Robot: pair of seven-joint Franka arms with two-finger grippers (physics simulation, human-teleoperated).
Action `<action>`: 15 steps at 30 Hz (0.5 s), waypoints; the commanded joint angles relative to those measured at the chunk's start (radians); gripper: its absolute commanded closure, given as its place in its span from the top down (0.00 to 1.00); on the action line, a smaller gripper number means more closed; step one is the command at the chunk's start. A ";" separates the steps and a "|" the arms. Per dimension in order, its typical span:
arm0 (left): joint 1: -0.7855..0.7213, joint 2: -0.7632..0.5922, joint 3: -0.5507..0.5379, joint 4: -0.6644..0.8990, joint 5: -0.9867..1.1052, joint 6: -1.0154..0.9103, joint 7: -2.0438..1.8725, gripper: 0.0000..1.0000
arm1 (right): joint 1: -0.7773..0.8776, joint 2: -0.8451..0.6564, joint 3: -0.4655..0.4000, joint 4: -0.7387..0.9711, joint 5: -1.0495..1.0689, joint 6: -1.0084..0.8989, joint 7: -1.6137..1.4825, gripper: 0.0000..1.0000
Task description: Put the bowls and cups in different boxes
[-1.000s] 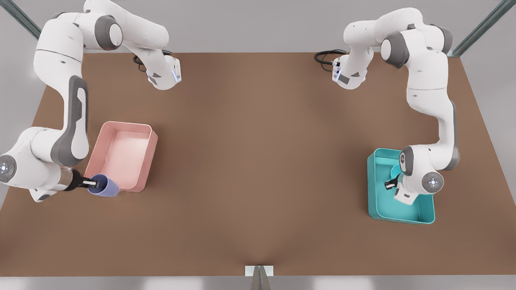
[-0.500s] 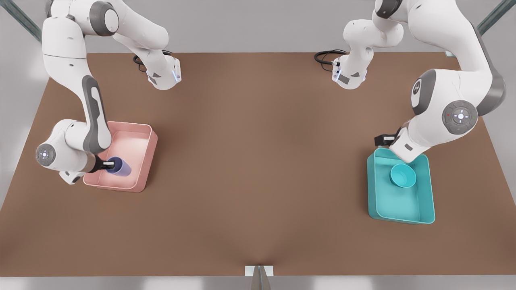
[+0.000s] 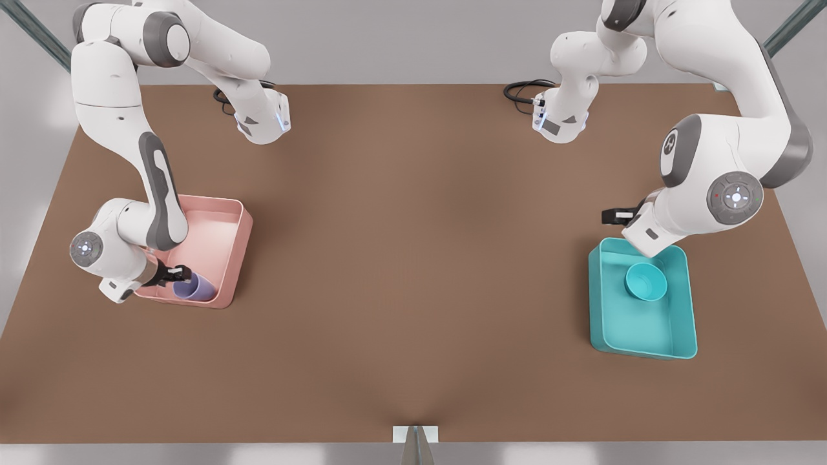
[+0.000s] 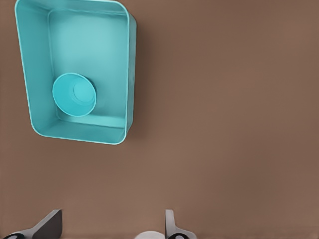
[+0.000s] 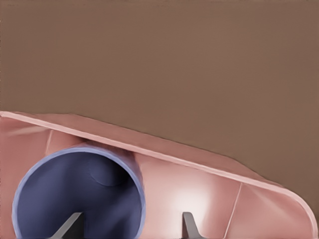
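The periwinkle cup rests in the near corner of the pale pink box at the front view's left, its mouth turned toward my right gripper. That gripper is open, one finger inside the cup and the other outside its wall. The teal bowl sits in the teal box at the front view's right. My left gripper hangs open above the table, just beyond the teal box's far edge, holding nothing.
The brown table stretches between the two boxes. Both arm bases stand at the far edge with black cables. A small white bracket marks the near edge.
My right gripper brought the cup over the pink box, lowered it into the near corner and opened. My left gripper rose from the teal box, leaving the bowl there, then drifted slightly farther.
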 commanded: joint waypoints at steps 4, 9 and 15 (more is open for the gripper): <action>0.002 0.000 0.000 0.000 0.001 -0.006 0.056 1.00 | 0.000 -0.026 0.006 0.045 0.052 -0.072 -0.154 1.00; 0.002 0.000 0.001 0.000 0.002 -0.005 0.056 1.00 | 0.046 -0.032 0.029 0.376 0.072 -0.523 -0.059 0.99; 0.006 0.002 0.001 0.000 -0.001 0.004 0.057 1.00 | 0.135 -0.245 0.023 0.541 0.010 -0.939 0.187 1.00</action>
